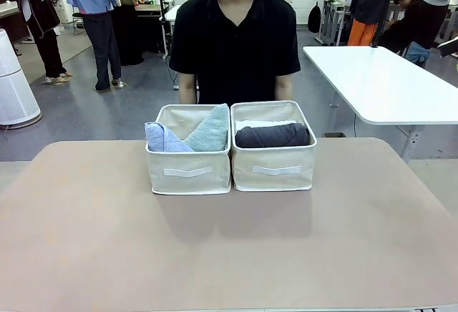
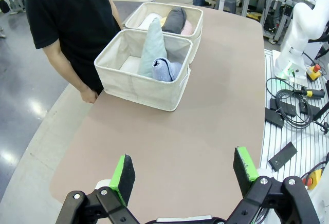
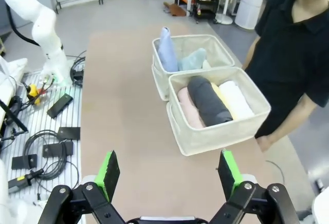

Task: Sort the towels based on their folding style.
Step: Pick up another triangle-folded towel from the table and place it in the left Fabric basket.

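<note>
Two beige bins stand side by side at the table's far middle. The left bin [image 1: 187, 176] [image 2: 133, 85] [image 3: 216, 49] holds the cone-folded towels: a light blue one [image 1: 163, 139] [image 2: 167, 70] [image 3: 165, 49] and a grey-green one [image 1: 210, 129] [image 2: 153, 47] [image 3: 193, 59]. In the right bin [image 1: 275, 172] [image 2: 198, 23] [image 3: 216, 136] lie rolled towels: dark grey [image 1: 272, 135] [image 2: 176, 19] [image 3: 208, 100], white [image 3: 236, 99], yellow [image 3: 221, 94] and pale pink [image 3: 187, 108]. My left gripper [image 2: 184, 171] and right gripper [image 3: 168, 171] hover open and empty, well short of the bins.
A person in a black shirt [image 1: 235, 40] stands at the far edge behind the bins, arms down. The brown tabletop [image 1: 229, 247] stretches bare in front of the bins. A white table [image 1: 386, 83] stands back right. Cables and boxes [image 2: 293, 111] lie beside the table.
</note>
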Robot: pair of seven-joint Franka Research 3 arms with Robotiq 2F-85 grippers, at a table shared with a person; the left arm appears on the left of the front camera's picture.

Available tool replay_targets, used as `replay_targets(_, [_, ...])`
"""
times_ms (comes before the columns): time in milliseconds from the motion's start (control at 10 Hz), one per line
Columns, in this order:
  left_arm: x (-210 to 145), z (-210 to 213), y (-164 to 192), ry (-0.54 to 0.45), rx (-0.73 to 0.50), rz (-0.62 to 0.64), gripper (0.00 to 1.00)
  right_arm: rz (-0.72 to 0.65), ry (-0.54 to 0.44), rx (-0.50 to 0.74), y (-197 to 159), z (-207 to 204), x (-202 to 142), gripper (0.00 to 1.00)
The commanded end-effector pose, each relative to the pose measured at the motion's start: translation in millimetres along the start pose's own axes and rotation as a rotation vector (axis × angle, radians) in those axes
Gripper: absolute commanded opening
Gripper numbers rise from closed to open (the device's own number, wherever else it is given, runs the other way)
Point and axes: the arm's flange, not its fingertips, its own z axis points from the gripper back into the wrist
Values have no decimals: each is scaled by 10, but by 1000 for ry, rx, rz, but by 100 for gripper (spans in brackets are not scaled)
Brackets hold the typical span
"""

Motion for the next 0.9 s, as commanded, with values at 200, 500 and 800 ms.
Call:
replay_targets(200, [4, 12, 0, -17, -5, -16, 100, 5, -14, -7, -15, 39, 2, 100])
replay_targets(500, [4, 12, 0, -17, -5, -16, 100, 5, -14, -7, -15, 39, 2, 100])
replay_targets(800, [4, 12, 0, -17, -5, -16, 100, 5, -14, -7, -15, 39, 2, 100])
